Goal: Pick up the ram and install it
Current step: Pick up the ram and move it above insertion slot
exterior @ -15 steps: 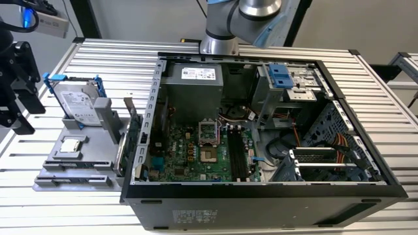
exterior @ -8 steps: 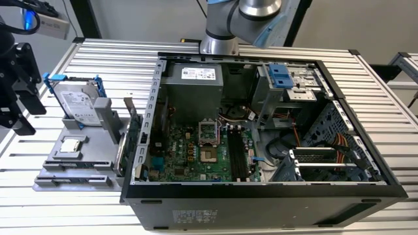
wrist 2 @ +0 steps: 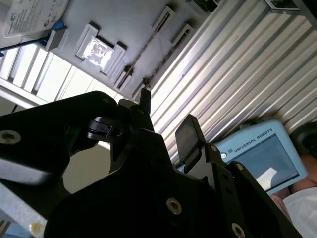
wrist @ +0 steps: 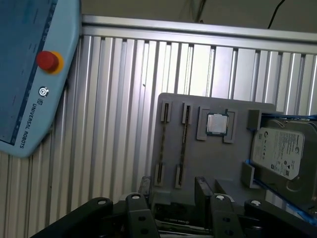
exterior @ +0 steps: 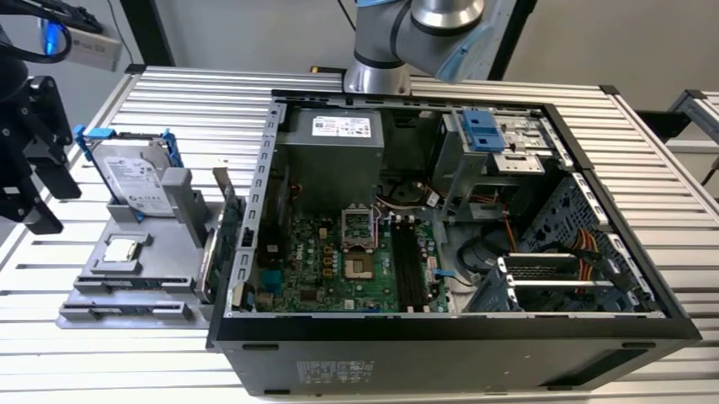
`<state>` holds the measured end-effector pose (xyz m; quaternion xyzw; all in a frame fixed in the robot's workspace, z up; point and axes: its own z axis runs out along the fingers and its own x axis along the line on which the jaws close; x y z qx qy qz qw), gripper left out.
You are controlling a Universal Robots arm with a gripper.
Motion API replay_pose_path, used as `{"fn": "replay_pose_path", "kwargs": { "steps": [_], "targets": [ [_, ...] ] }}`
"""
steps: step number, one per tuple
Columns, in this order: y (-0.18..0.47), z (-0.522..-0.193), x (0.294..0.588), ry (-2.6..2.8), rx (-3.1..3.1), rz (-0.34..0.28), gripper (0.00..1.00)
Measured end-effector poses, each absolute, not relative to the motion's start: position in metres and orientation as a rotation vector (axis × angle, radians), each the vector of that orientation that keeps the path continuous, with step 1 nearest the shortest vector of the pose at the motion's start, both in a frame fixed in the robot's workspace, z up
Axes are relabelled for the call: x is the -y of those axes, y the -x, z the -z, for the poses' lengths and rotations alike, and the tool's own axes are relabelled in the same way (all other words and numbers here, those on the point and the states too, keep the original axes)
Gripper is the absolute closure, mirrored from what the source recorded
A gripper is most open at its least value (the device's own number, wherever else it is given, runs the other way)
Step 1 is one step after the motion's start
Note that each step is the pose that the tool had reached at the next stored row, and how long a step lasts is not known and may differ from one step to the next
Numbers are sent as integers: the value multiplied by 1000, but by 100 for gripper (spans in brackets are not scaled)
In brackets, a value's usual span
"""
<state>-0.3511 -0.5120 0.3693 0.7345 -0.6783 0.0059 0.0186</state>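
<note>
The ram stood on its thin edge in the grey fixture plate. A small slotted holder gripped each end, in the pair of holders nearer the processor chip. Seen edge-on in both wrist views, it showed as a narrow dark strip, and no print on it could be made out.

The gripper sat by the fixture's edge, near one end of the ram and apart from it. Its two black fingers were spread wide, with nothing between them and nothing touched.

Past the processor chip, a hard drive leaned in a blue carrier on the same plate. It bore a large white label with dark print. In the exterior view, a green expansion card stood on edge between the fixture and the open computer case.

Inside the case lay the green motherboard. Above it was the grey power supply, which carried a white sticker. Another printed label sat on the case's near outer wall.

Everything rested on a slatted aluminium table. A pale blue teach pendant lay on the table well apart from the fixture. It had a red stop button and white lettering along its rim.
</note>
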Motion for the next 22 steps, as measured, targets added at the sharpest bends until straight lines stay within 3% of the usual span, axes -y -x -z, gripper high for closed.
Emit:
{"fn": "replay_pose_path", "kwargs": {
  "steps": [22],
  "targets": [
    [352,-354,511,-2199,2194,-20,0]
  ]
}}
